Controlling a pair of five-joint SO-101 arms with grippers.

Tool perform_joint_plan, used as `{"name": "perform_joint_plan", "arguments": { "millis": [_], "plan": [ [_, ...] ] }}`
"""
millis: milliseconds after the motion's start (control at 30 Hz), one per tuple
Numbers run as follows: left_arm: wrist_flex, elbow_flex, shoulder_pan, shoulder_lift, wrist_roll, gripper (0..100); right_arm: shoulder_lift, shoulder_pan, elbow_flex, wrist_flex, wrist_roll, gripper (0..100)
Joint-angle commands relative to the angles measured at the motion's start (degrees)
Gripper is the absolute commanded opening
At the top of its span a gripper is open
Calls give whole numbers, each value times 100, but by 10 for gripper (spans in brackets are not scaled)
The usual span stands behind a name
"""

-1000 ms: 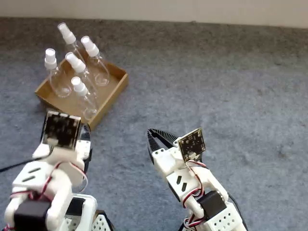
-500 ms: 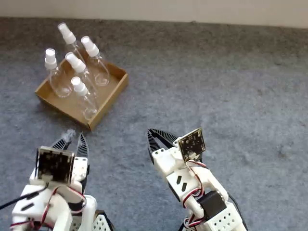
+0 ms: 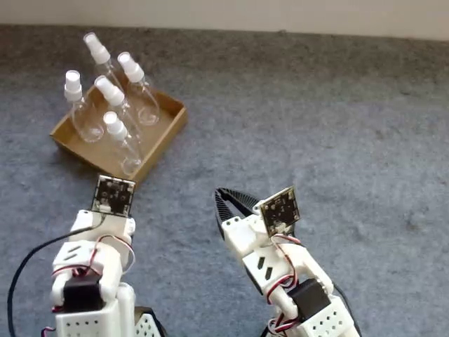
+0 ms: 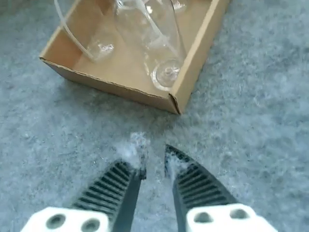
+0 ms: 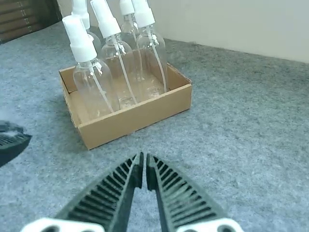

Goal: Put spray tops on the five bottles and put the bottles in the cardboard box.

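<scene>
Looks done: five capped bottles (image 3: 144, 102) in cardboard box (image 3: 165, 140). Empty left claw (image 4: 153, 164) slightly apart, right claw (image 5: 144, 162) together. Retreat high, w/o nudging box.

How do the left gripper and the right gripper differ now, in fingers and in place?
The left gripper has its fingers slightly apart; the right gripper has them nearly together. The left gripper is close to a corner of the cardboard box; the right gripper is farther from it. Both are empty and face the box.
</scene>
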Motion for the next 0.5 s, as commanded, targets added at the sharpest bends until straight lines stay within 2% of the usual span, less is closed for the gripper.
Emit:
{"name": "perform_joint_plan", "arguments": {
  "millis": [0, 167, 333, 467],
  "plan": [
    [-431, 523, -84, -66, -79, 7, -31, -4, 681, 48, 44, 11],
    [-703, 1121, -84, -66, -79, 7, -31, -4, 681, 48, 44, 11],
    [-695, 1165, -48, -57, -70, 7, -31, -4, 681, 48, 44, 11],
    [-325, 1165, 453, -48, -70, 7, -31, 13, 673, 251, 44, 11]
  ]
}}
